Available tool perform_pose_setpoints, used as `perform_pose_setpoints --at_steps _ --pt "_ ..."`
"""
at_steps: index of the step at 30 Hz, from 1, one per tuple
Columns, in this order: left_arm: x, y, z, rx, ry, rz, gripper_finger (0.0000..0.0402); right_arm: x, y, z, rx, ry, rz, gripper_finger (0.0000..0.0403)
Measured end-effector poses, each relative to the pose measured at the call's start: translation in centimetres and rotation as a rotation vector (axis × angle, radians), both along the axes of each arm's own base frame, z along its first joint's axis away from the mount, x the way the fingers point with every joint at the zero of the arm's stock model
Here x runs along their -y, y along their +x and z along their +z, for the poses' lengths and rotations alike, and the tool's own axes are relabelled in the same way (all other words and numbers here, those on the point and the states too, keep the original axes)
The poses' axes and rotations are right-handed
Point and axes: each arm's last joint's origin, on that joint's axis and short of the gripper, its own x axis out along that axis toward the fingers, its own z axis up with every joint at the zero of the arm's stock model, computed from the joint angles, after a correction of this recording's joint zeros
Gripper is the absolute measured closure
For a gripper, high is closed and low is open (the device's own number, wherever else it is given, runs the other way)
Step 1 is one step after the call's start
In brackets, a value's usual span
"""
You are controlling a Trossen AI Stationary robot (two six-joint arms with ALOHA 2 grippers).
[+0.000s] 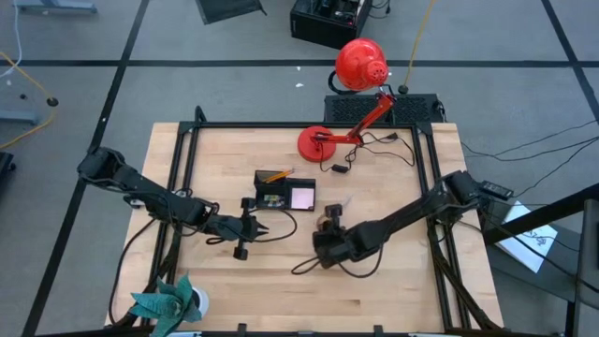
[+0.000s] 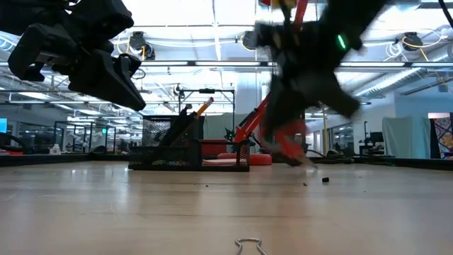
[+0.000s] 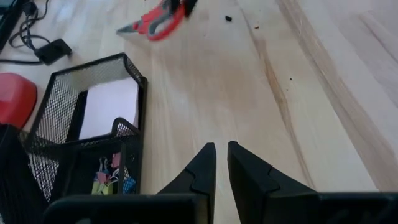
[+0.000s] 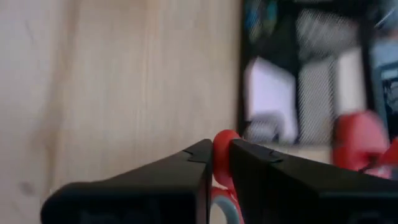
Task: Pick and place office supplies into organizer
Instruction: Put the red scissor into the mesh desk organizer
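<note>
Scissors (image 4: 221,163), one pair, pinched in right tool (image 4: 221,152) near organizer (image 1: 284,191).

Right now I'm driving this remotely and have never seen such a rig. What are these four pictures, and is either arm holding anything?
Two dark robot arms work at a wooden table. One picture looks straight down, one sits at table height, and one camera rides on each wrist. The right gripper is shut on the red-handled scissors, right of the black mesh organizer. The organizer already holds an orange pencil, a pale notepad and small coloured clips. The left gripper waits near the organizer, slightly open and empty. A red desk lamp and a teal plant also stand there.
</note>
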Motion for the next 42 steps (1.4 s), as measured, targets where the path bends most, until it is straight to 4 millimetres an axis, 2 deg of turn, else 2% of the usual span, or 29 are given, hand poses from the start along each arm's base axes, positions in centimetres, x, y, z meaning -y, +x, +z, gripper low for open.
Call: perform_pose_setpoints --at_steps 3,7,13,17,20,25,29,31,35,42 --pt "0.1 -0.3 -0.2 -0.033 0.002 0.001 0.0353 -0.3 0.9 3.5 0.08 0.001 0.021 0.0377" --pt "0.6 -1.1 -0.7 -0.09 0.057 0.013 0.0353 -0.3 1.1 8.7 0.251 0.041 0.042 0.0377" --pt "1.8 -2.0 -0.9 -0.091 0.116 0.044 0.0353 1.7 0.7 15.1 0.575 0.181 0.056 0.0377" --pt "3.2 -2.9 -0.7 -0.077 0.145 -0.022 0.0353 3.7 0.8 17.9 0.763 0.21 0.008 0.0377" --pt "4.5 -4.0 -0.5 -0.054 0.192 -0.062 0.0353 5.6 1.3 19.0 0.869 0.22 -0.033 0.0377" --pt "6.6 -5.7 -0.5 -0.016 0.247 -0.161 0.0353 8.9 2.9 19.0 0.985 0.347 -0.032 0.0377" --pt "7.4 -6.4 -0.5 -0.004 0.257 -0.197 0.0353 11.6 4.4 16.7 1.036 0.464 -0.047 0.0378" --pt "7.5 -6.5 -0.5 -0.001 0.254 -0.197 0.0353 12.7 4.8 15.6 1.029 0.463 -0.09 0.0378" --pt "7.5 -6.9 -0.6 -0.018 0.26 -0.183 0.0353 14.2 5.5 14.1 1.004 0.453 -0.146 0.0378" --pt "7.4 -7.0 -0.8 -0.031 0.262 -0.167 0.0353 16.1 6.2 12.7 1.004 0.468 -0.207 0.0378"
